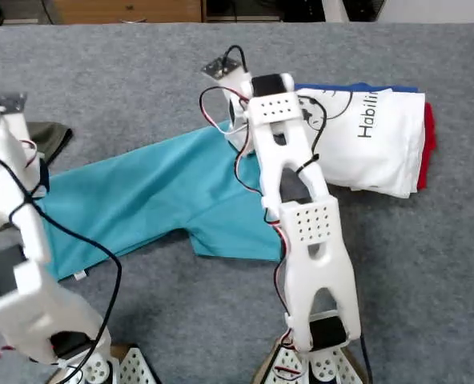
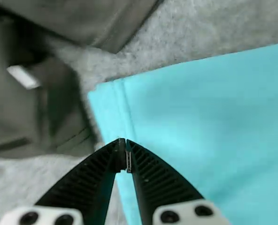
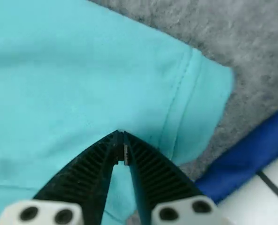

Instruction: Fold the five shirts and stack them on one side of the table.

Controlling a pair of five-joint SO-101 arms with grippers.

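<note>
Teal shirt point(image 1: 165, 200) lay spread on the tabletop point(image 1: 429, 264).
Your left end effector point(image 2: 125, 155) was closed at its hem beside a dark shirt point(image 1: 51, 138); right end effector point(image 3: 124, 149) closed over its collar, near the folded stack point(image 1: 381, 144).

The left tool point(image 2: 125, 157) has two black ribbed fingers point(image 2: 154, 174), and their tips are pressed together with almost no gap. The tips stand over the stitched edge of the turquoise shirt point(image 2: 204, 117), near its corner; if they pinch the cloth I cannot tell. The shirt lies flat on the grey tabletop point(image 2: 200, 33). Just beside the shirt's corner lies a dark olive garment point(image 2: 35, 117), crumpled, with a small white tag point(image 2: 22, 77) on it.
</note>
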